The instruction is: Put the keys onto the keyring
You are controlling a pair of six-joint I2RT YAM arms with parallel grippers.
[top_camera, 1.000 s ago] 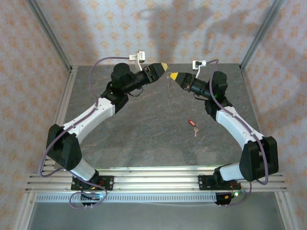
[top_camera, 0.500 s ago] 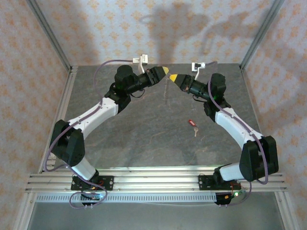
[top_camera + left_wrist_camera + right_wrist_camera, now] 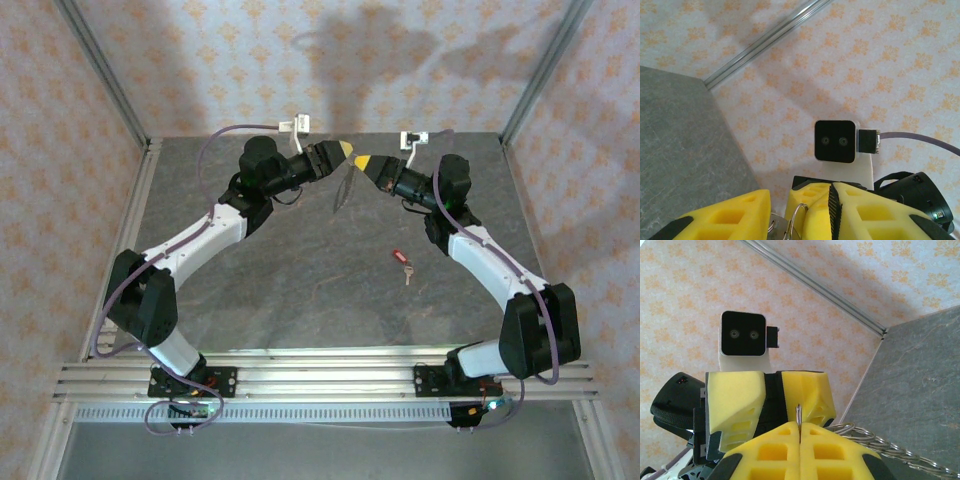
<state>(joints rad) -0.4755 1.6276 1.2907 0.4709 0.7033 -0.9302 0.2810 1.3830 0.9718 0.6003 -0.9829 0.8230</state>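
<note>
Narrowed over the last second, the jaws of the left gripper (image 3: 346,150) are brought in beside the tip of the right gripper (image 3: 361,160). A gap is seen between its yellow fingers (image 3: 730,220), and whether the pads touch metal cannot be told. The right gripper is clamped shut on the edge of the keyring (image 3: 798,414), which is held in the air over the far part of the table (image 3: 300,290). The beaded chain (image 3: 340,190), hung straight before, is now swung aslant beneath the two tips. A two-handed hold on the ring is judged to be under way. The red-headed key (image 3: 402,259) is left lying on the table, well apart from both grippers and not yet picked up. The dangling chain is judged the likeliest thing to get in the way when the key is threaded.
</note>
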